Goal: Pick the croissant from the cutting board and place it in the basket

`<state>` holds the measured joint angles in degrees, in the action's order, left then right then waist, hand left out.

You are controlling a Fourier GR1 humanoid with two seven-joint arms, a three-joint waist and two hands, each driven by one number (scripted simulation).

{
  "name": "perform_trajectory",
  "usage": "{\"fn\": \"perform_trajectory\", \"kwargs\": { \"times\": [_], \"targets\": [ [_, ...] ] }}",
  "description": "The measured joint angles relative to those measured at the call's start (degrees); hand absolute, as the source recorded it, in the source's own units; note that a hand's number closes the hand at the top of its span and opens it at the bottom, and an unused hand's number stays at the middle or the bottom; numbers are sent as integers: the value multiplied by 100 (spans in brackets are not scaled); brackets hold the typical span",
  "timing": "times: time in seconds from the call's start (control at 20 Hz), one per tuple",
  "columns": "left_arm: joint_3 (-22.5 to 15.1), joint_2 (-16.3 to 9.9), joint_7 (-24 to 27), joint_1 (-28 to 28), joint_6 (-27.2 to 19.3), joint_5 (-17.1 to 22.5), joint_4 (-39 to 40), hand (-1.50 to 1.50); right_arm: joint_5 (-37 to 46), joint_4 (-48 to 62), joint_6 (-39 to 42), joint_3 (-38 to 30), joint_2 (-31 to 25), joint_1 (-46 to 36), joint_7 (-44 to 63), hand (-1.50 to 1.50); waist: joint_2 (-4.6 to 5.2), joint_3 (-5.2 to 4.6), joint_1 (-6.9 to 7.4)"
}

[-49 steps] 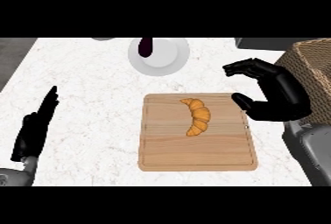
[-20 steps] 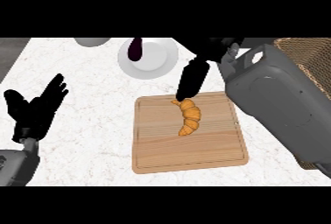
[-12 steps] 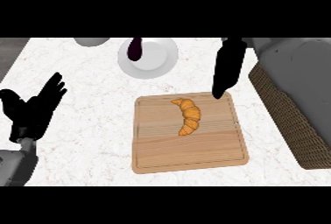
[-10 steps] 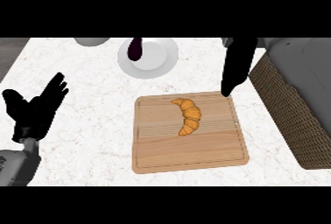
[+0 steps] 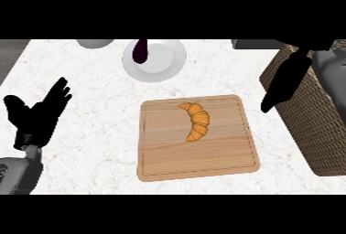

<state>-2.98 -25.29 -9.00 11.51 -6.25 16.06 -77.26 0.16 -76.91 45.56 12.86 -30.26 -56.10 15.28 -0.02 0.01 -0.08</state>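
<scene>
might miss the curved golden croissant point(image 5: 197, 120) lying on the light wooden cutting board point(image 5: 197, 157), with black right hand point(image 5: 283, 82) straight-fingered, empty, over the brown woven basket point(image 5: 317, 114), black left hand point(image 5: 39, 116) open.

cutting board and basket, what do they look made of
The cutting board looks like pale wood with a matt finish: fine grain lines run across it. The basket looks like woven wicker, brown and rough, with a plaited texture on its wall.

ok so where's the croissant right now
In the head view the croissant lies on the cutting board, in its upper middle, below the white plate and left of the basket.
</scene>
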Motion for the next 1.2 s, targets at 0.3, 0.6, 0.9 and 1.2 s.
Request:
{"fn": "perform_trajectory", "kwargs": {
  "times": [0.3,0.6,0.9,1.2],
  "targets": [
    [95,45,-16,-13,107,-92,-17,0,779,-355,-459,87,179,1087,-877,-150,8,1,17],
    [110,199,-132,64,78,-240,-57,0,1741,26,-1330,331,701,1646,-1820,-150,15,2,47],
    [179,323,-53,144,177,-356,108,0,2146,743,-1967,373,1520,1693,-2202,-150,18,0,60],
    [272,406,-169,111,200,-477,-53,0,2874,1660,-2376,528,1902,1598,-2560,-150,14,-1,65]
  ]
}}
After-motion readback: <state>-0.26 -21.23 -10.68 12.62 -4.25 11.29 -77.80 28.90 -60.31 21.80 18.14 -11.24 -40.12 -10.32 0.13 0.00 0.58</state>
